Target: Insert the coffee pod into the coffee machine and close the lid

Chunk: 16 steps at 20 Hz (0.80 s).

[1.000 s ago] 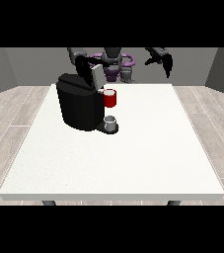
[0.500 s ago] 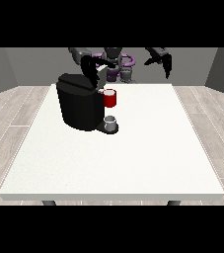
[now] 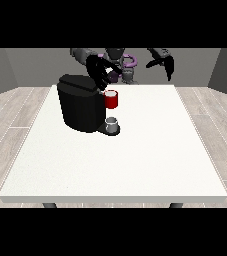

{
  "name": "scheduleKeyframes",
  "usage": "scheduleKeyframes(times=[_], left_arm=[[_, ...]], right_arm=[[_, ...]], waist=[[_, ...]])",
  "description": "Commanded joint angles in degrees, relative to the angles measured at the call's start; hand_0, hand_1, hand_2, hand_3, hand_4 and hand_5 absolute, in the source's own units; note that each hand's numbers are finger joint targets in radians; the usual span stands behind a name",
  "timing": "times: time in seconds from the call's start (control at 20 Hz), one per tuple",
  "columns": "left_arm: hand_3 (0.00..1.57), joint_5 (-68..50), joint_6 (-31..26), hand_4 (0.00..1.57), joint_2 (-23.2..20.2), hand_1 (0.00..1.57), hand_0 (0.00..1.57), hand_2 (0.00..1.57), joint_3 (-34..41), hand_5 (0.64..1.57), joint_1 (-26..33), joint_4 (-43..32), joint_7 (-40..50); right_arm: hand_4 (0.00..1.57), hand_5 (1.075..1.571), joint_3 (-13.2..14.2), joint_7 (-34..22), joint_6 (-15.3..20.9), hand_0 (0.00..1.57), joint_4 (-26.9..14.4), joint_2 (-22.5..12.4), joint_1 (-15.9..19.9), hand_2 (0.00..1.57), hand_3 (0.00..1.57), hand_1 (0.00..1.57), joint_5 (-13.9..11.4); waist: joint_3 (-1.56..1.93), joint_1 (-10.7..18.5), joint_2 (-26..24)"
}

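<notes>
Hands: two. View's-left hand (image 3: 99, 71) spread over one coffee machine (image 3: 80, 102); view's-right hand (image 3: 164, 62) relaxed, empty.

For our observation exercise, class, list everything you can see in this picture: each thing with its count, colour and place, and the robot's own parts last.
Table: one, white, fills the middle of the view.
Coffee machine: one, black, on the table's far part at the view's left.
Red thing at the machine: one, at its front.
Grey thing: one, on the machine's base below the red thing.
Floor: light wood planks, around the table.
Hand at the view's left: black, fingers spread, above the machine.
Hand at the view's right: black, raised beyond the table's far edge.
</notes>
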<state>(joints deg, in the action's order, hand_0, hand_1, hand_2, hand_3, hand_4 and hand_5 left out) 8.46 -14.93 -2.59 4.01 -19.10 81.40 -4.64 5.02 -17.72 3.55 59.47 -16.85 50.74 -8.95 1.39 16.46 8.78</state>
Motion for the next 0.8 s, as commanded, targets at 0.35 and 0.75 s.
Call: scheduleKeyframes(times=[0.35, 0.75], left_arm=[[0.00, -0.3, -2.2, 0.40, 0.1, 0.00, 0.00, 0.00, -1.8, 1.571, -3.1, -0.5, -1.1], [0.00, -0.1, -2.7, 0.37, 2.3, 0.00, 0.00, 0.00, -4.3, 1.571, -6.5, -1.0, -0.8]], right_arm=[[0.05, 1.571, -2.5, -2.7, -1.6, 0.00, 8.2, 0.4, 7.6, 0.00, 0.00, 0.00, -1.4], [0.00, 1.571, -0.1, -4.8, -2.5, 0.00, 11.4, -2.9, 9.4, 0.00, 0.00, 0.00, -2.5]], waist=[[-1.39, 10.8, 2.2], [-1.33, 15.7, 6.5]])
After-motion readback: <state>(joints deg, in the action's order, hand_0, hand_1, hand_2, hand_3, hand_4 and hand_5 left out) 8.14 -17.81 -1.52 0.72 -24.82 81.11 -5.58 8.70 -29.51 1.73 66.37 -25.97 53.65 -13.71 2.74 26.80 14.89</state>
